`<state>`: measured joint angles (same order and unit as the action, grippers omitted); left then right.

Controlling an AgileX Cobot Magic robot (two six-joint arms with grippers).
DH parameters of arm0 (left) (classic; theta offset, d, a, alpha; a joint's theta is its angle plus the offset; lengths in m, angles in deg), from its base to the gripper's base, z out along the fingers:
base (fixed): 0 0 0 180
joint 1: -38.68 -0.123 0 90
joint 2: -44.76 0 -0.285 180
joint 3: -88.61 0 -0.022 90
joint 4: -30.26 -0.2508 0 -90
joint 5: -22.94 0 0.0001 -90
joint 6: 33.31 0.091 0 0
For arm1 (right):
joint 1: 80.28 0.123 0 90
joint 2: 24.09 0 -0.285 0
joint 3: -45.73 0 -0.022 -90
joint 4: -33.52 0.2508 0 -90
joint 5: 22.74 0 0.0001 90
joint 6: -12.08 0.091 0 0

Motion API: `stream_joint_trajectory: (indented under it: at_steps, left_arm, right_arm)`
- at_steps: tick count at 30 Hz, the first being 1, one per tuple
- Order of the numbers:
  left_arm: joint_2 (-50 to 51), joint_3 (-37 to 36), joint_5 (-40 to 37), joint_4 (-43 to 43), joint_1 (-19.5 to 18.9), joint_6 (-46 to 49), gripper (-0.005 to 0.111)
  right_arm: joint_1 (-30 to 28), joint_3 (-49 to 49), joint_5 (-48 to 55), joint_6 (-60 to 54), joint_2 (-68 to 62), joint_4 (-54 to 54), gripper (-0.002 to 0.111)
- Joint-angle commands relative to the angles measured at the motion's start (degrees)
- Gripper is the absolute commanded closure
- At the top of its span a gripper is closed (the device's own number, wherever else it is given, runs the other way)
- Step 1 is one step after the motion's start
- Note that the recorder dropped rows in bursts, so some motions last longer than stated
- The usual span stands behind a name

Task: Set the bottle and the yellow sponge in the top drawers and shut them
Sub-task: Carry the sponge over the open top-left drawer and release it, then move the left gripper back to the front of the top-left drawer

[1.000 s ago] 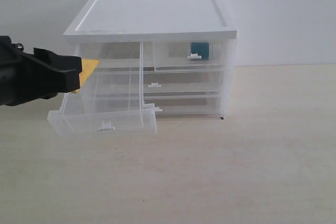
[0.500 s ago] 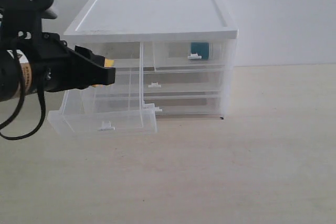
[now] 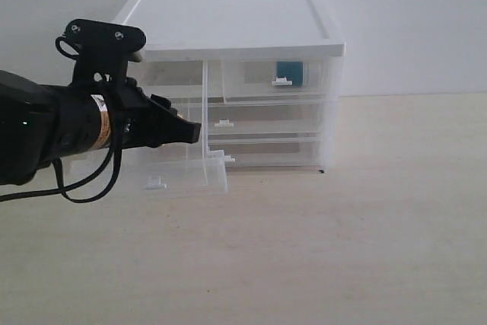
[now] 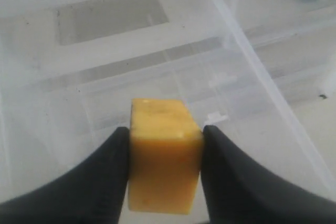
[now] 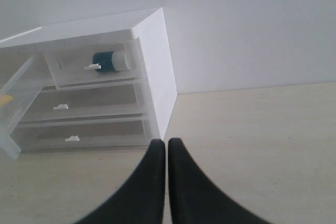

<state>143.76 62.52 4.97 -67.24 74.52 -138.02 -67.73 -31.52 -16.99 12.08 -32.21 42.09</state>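
Since half a second ago the left gripper (image 3: 192,133) has pushed further right and lower, over the pulled-out left top drawer (image 3: 214,176). The arm reaches in level from the left, its fingers clamped on the yellow sponge (image 4: 164,163). The bottle (image 3: 289,72) lies in the closed right top drawer (image 3: 259,85). The right gripper (image 5: 167,148) is pinched together on nothing

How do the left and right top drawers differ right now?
The left drawer is pulled far out and tilts down; the right drawer is pushed in and level. The right drawer holds the bottle; the left drawer looks empty, with the sponge held over it between the left gripper's fingers. Both are clear plastic, half-width, with small white handles.
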Motion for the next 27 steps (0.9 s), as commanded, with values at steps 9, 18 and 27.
stream_joint_trajectory:
  at_steps: [9, 18, 27]
  left_arm:
    - [1.65, 0.49, -1.80, -0.43, 0.06, -0.89, 0.046]
    - [-6.94, 0.49, 2.56, -0.32, 0.06, -0.89, 0.052]
    - [-15.75, -6.50, 15.28, 2.15, 0.06, 4.64, 0.103]
  right_arm:
    - [0.13, 0.03, -0.58, 0.00, 0.33, -0.10, 0.108]
    - [0.13, 0.03, -0.58, 0.00, 0.33, -0.10, 0.108]
    - [0.13, 0.03, -0.58, 0.00, 0.33, -0.10, 0.108]
